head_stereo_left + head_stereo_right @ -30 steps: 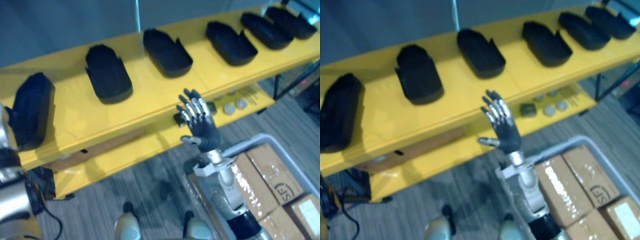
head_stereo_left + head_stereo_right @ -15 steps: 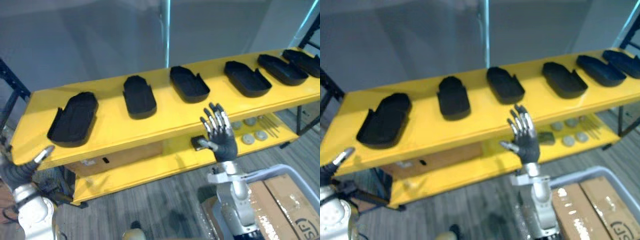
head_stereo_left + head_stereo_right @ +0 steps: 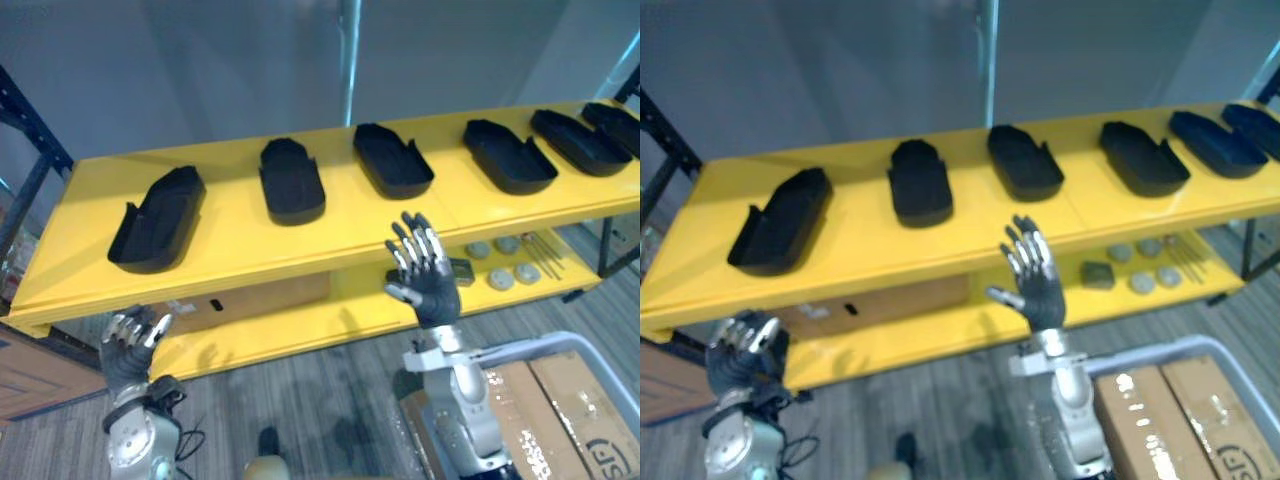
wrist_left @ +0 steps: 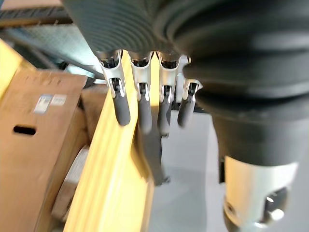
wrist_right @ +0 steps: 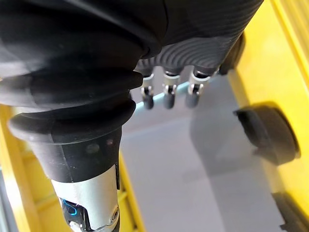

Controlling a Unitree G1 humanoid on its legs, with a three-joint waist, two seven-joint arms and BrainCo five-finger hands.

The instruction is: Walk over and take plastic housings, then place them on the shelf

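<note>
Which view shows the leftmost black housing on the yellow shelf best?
The left eye view: the leftmost housing lies whole and unblocked on the shelf. The right eye view shows it nearly as well. The right wrist view shows housings, which ones I cannot tell.

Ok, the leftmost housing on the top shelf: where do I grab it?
Probably take the housing across its narrow width, pinching the two long side walls near the front end. Come from the front and above with the left hand: it lies open side up, its length running front to back.
</note>
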